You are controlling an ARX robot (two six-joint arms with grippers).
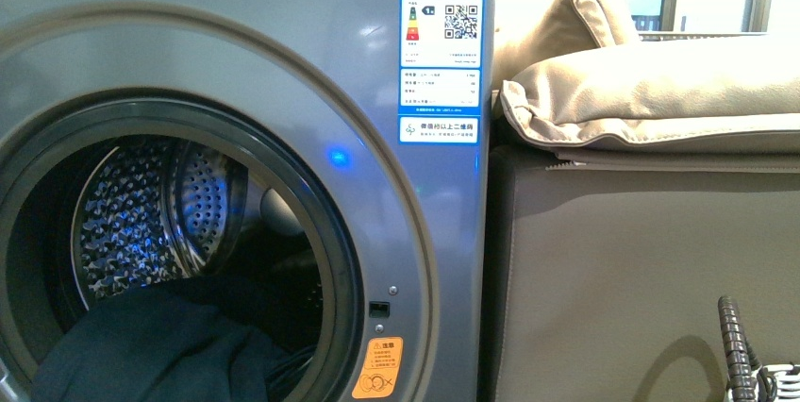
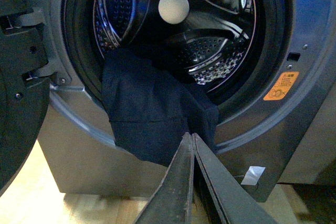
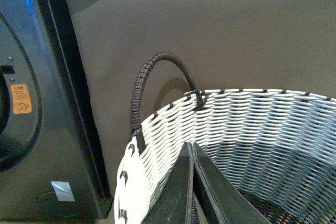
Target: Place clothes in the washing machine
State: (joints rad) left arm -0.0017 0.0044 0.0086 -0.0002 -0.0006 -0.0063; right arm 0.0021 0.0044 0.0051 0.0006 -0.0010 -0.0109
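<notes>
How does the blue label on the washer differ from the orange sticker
The blue label is a large tall rectangle high on the washing machine, with a QR code and white panels. The orange sticker is much smaller, low beside the porthole, with black print. Both are stuck flat on the front panel.

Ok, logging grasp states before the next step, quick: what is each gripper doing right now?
Left gripper: shut, empty, in front of the clothes draped over the washing machine rim.
Right gripper: shut, empty, over the basket.

Pale wood floor (image 2: 79, 205), washing machine (image 2: 157, 177) standing on it (silver-grey front-loader)
</notes>
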